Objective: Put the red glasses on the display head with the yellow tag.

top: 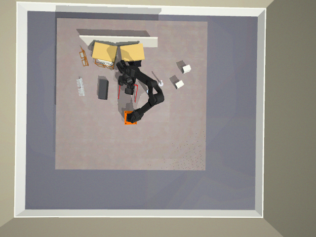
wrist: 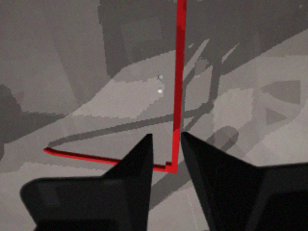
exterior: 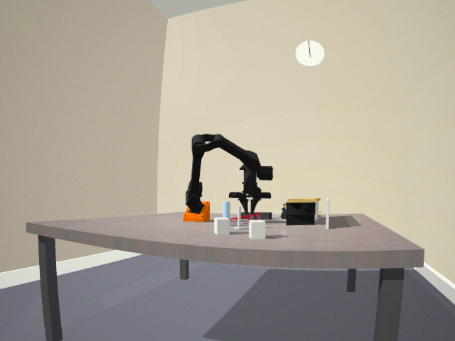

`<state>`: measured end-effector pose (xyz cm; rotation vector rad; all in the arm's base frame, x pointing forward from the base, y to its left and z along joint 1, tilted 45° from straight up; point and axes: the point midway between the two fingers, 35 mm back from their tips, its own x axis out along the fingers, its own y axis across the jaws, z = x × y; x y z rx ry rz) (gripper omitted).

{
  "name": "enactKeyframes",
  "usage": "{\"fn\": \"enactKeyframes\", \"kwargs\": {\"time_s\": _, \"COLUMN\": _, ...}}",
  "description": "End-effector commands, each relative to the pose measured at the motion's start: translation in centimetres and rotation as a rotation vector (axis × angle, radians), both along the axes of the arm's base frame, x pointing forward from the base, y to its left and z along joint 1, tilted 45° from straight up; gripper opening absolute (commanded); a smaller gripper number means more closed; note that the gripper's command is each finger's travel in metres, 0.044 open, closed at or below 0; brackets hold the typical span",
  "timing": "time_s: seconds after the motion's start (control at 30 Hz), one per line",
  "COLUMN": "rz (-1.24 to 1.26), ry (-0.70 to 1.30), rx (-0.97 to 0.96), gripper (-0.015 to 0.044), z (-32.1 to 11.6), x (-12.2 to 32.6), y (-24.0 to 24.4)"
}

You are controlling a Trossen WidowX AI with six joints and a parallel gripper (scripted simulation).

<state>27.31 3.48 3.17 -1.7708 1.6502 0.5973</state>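
The gripper points down with its fingers a little apart and clamped on nothing, so the red glasses are released. They lie right at the fingertips, a long red bar, probably the edge-on front, passing between them in the wrist view, its near corner just inside the gap. That bar's long axis runs up that view, while a temple reaches off to the left. From above, both temples trail toward the orange base, open and roughly parallel; the exterior view shows the frame tilted, temples sloping low, so the front may want squaring before a new grip. The one arm has it all within reach. Beyond, away from the base, stand the pale display head, around which brown glasses show, and the black display head; the yellow tag cannot be made out, so which is the target cannot be told. Placing seems well ahead; regrasping comes first.
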Motion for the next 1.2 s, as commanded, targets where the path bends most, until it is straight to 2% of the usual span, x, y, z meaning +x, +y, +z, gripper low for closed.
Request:
{"fn": "enactKeyframes", "kwargs": {"time_s": 0.0, "rz": -0.001, "ry": -0.016, "rx": 0.01, "gripper": 0.0107, "z": 2.11, "x": 0.58, "y": 2.13}}
{"fn": "enactKeyframes", "kwargs": {"time_s": 0.17, "rz": -0.001, "ry": -0.016, "rx": 0.01, "gripper": 0.0107, "z": 2.67, "x": 0.61, "y": 2.62}}
{"fn": "enactKeyframes", "kwargs": {"time_s": 0.3, "rz": 0.009, "ry": -0.017, "rx": 0.009, "gripper": 0.02, "z": 2.21, "x": 0.65, "y": 2.3}}
{"fn": "enactKeyframes", "kwargs": {"time_s": 0.6, "rz": -0.007, "ry": -0.022, "rx": 0.011, "gripper": 0.02, "z": 2.5, "x": -0.02, "y": 2.49}}
{"fn": "enactKeyframes", "kwargs": {"time_s": 0.67, "rz": -0.007, "ry": -0.022, "rx": 0.011, "gripper": 0.0147, "z": 2.5, "x": -0.02, "y": 2.49}}
{"fn": "enactKeyframes", "kwargs": {"time_s": 0.7, "rz": -0.007, "ry": -0.022, "rx": 0.011, "gripper": 0.014, "z": 2.5, "x": -0.02, "y": 2.49}}
{"fn": "enactKeyframes", "kwargs": {"time_s": 1.17, "rz": -0.007, "ry": -0.022, "rx": 0.012, "gripper": 0.014, "z": 1.96, "x": 0.13, "y": 2.02}}
